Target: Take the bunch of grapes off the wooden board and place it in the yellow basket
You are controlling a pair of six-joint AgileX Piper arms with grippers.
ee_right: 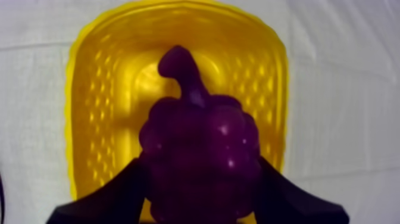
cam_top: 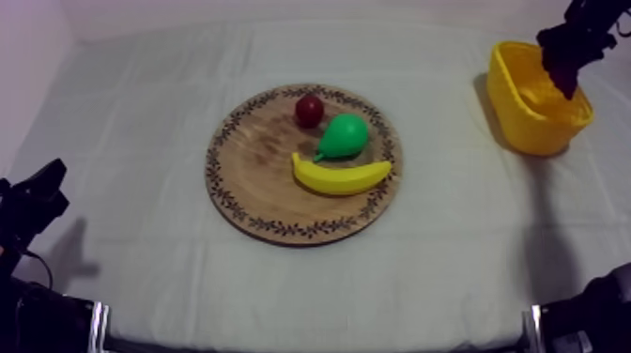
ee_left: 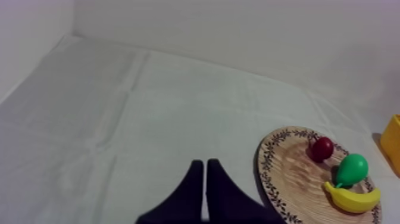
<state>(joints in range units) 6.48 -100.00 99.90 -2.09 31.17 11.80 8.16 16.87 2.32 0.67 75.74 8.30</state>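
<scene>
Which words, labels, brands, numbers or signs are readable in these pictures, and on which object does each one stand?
None can be read. The wooden board bears only a leaf pattern on its rim, no letters; the yellow basket and the bunch of grapes are plain.

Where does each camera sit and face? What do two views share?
Top view: above, slanting down on wooden board and yellow basket; left arm, right arm show.
Left wrist view: on left arm, facing the board; left hand shut.
Right wrist view: over the basket, looking in; right hand grips bunch of grapes.
Shared: top and left wrist, the board.
</scene>
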